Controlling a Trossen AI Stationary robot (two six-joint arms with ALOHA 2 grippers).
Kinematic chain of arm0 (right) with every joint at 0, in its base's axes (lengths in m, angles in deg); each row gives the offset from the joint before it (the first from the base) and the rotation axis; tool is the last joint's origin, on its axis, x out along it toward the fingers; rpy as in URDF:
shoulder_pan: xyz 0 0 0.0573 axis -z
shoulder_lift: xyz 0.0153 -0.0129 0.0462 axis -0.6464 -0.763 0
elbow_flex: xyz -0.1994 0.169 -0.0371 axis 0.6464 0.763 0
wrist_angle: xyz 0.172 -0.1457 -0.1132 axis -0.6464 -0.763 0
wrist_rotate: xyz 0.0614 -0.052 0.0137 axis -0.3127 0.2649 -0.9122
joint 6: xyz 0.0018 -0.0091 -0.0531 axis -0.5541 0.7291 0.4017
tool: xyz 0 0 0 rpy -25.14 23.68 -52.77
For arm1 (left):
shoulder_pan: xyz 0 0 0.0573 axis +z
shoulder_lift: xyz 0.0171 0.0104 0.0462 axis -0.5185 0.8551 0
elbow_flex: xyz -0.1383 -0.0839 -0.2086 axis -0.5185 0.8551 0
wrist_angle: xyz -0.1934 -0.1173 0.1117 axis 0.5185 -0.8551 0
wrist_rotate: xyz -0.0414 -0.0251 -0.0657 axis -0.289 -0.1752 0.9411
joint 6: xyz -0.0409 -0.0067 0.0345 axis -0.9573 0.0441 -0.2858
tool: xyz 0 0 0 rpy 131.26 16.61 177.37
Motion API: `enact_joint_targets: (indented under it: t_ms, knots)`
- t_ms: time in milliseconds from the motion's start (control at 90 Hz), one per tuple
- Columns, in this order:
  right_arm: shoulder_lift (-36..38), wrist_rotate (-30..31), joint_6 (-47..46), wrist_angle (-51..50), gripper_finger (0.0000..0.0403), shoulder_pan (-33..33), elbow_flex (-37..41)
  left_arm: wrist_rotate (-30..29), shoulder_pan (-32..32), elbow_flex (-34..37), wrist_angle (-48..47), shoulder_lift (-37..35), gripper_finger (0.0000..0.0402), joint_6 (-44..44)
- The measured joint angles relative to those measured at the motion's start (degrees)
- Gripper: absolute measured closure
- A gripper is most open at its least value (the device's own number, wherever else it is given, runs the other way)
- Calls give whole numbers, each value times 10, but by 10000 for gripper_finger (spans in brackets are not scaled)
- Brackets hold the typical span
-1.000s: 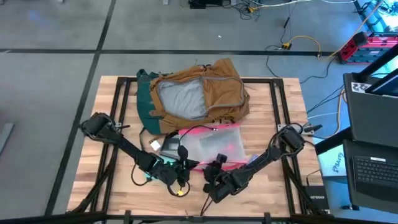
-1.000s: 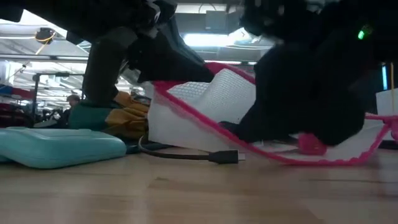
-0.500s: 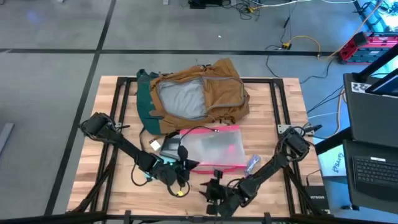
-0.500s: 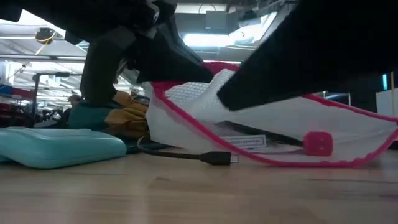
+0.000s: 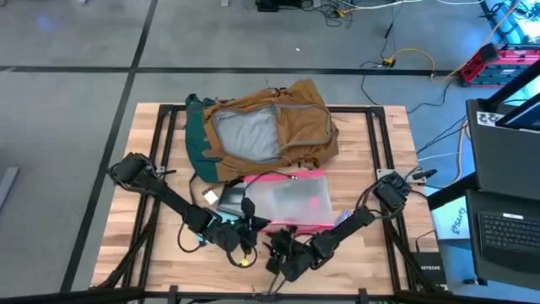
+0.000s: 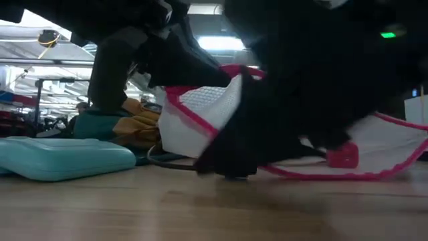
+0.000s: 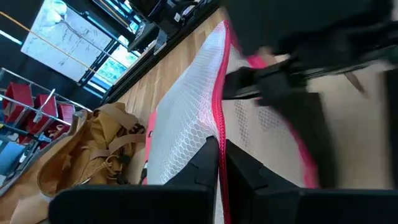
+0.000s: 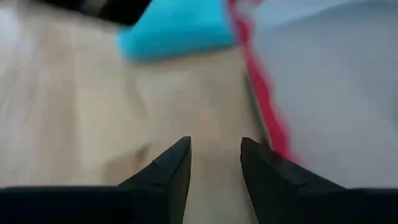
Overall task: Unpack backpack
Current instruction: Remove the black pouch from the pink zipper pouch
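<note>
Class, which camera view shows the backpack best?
The high view: the whole backpack lies open at the table's far side, grey lining showing. The low view catches a tan and teal sliver; the left wrist view shows tan folds; the right wrist view shows none.

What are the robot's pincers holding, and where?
The left pincer pinches the clear pouch by its pink edge; the right pincer is open, holding nothing.

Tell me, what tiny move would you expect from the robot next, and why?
Probably the right gripper eases sideways to the pouch, onto its pink edge. Its fingers are open over bare table just beside that edge, gripping nothing. The left gripper is already shut on the pouch's pink edge, so a second grip could help open it. The backpack lies behind, unzipped.
</note>
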Motion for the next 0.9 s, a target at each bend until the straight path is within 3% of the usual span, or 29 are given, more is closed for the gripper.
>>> enact_joint_targets:
  t_ms: [167,322,667,900]
  knots:
    - [3,51,10,-2,276,-1,0,0,-6,0,-6,0,402,1]
    - [3,57,11,-4,276,-8,0,1,-7,0,-12,0,402,1]
    - [20,202,6,-5,276,-64,-1,2,-7,0,-16,0,402,-2]
    - [20,240,-113,-125,276,-49,-1,2,-7,0,-12,0,402,-3]
